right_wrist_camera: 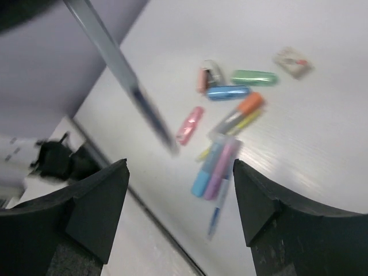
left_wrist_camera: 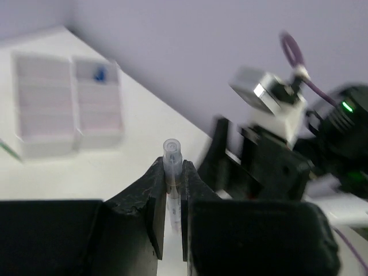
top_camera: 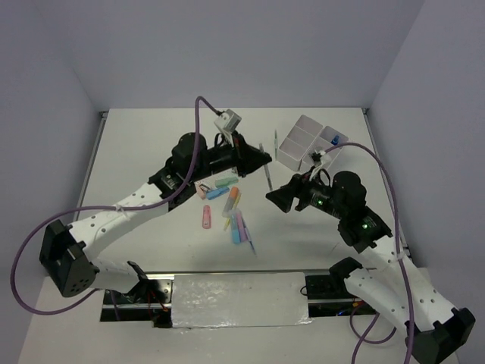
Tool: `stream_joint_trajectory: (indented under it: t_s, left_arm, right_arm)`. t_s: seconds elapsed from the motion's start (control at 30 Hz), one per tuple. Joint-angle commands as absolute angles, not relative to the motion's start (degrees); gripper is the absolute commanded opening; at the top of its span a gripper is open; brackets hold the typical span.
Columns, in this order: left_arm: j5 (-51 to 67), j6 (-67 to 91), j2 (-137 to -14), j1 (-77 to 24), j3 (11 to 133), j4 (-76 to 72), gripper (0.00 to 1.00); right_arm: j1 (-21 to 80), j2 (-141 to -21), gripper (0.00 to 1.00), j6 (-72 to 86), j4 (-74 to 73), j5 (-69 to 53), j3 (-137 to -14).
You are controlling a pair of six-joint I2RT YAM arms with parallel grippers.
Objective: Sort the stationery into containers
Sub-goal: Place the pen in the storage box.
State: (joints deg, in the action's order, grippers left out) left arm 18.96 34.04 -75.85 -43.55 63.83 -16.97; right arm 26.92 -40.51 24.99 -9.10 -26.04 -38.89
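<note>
Left gripper (top_camera: 264, 160) pinches thin pen (top_camera: 269, 180). Right gripper (top_camera: 274, 196) spread wide, near it. Risk: pen pivots, overshoots tray (top_camera: 303, 127) at far-right corner.

- My left gripper (left_wrist_camera: 172, 172) has fingers (left_wrist_camera: 144, 198) of matt black plastic, rough along the edges.
- The pen (left_wrist_camera: 171, 150) between them is clear, smooth plastic.
- My right gripper (right_wrist_camera: 179, 172) has fingers (right_wrist_camera: 95, 207) in the same matt black.
- The tray (top_camera: 286, 155), far right, is thin white plastic.
- The markers (top_camera: 236, 221) are smooth pastel plastic with a soft sheen.
- The table (top_camera: 144, 144) is white and smooth, faintly streaked.
- The sheet (top_camera: 239, 299) at the near edge looks like silvery, crinkled foil.
</note>
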Motion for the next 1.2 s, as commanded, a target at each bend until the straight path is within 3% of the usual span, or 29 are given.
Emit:
stream_joint_trajectory:
  t_s: [0.0, 0.03, 0.27, 0.43, 0.6, 0.73, 0.93, 1.17]
  left_arm:
    - [8.46, 24.79, -82.07, -42.81, 71.35, -19.94, 0.00]
    - [5.13, 25.05, -84.26, -42.37, 73.72, -22.13, 0.00]
    - [1.16, 21.63, -109.48, -41.22, 95.77, -36.47, 0.00]
    - [0.26, 17.84, -129.23, -40.43, 119.65, -35.94, 0.00]
    - [0.26, 18.63, -142.89, -39.03, 134.53, -40.51, 0.06]
    - [0.26, 20.56, -149.92, -38.58, 135.44, -48.47, 0.09]
    - [-3.68, 21.70, -158.81, -38.85, 142.38, -52.82, 0.07]
    - [-2.37, 24.52, -159.17, -38.76, 138.69, -54.23, 0.09]
  right_arm:
    - [26.89, -36.22, 0.80, 28.20, -24.14, -2.51, -44.11]
    - [26.81, -35.08, 0.81, 29.69, -28.17, 6.15, -44.38]
    - [26.72, -21.82, 0.82, 34.80, -35.85, 23.44, -44.65]
    - [26.89, -15.39, 0.82, 37.70, -36.31, 25.05, -41.93]
    - [26.89, -11.34, 0.81, 36.75, -34.11, 23.82, -39.64]
    - [26.89, -14.75, 0.81, 34.20, -32.96, 21.10, -40.34]
    - [26.81, -16.87, 0.81, 32.52, -31.38, 18.20, -39.64]
    - [26.81, -17.05, 0.81, 30.76, -29.53, 17.84, -40.25]
